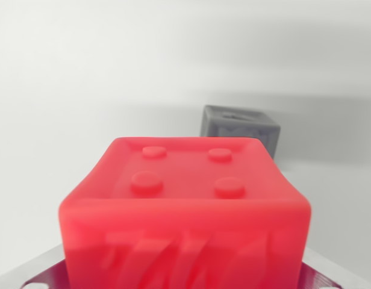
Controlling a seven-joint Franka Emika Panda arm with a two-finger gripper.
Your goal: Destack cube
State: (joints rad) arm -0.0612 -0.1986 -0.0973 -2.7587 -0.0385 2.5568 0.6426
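A red cube fills the lower middle of the wrist view, very close to the camera and slightly soft in focus; its upper face is turned toward the lens and carries four round studs in a two-by-two arrangement inside a shallow raised rim; its near face, running to the bottom edge of the frame, bears raised slanted relief shapes that are too blurred to read as letters or a pattern.

At the bottom corners, grey metal parts of the gripper show on either side of the cube: a flat plate with a small slot at the wrist view's left, and a ridged piece at the wrist view's right; the cube sits directly between these parts and hides everything in the middle, so the fingertips themselves are out of sight; whether the jaws are pinching the red cube, merely flanking it, or spread apart cannot be told from this view.

Behind the red cube, toward the wrist view's upper right, a dark grey cube rests on the white surface; its top face shows recessed or raised detail that is too small to make out; its lower part is hidden by the red cube's far edge, so whether the two touch cannot be told; a soft shadow spreads on the surface around the grey cube.
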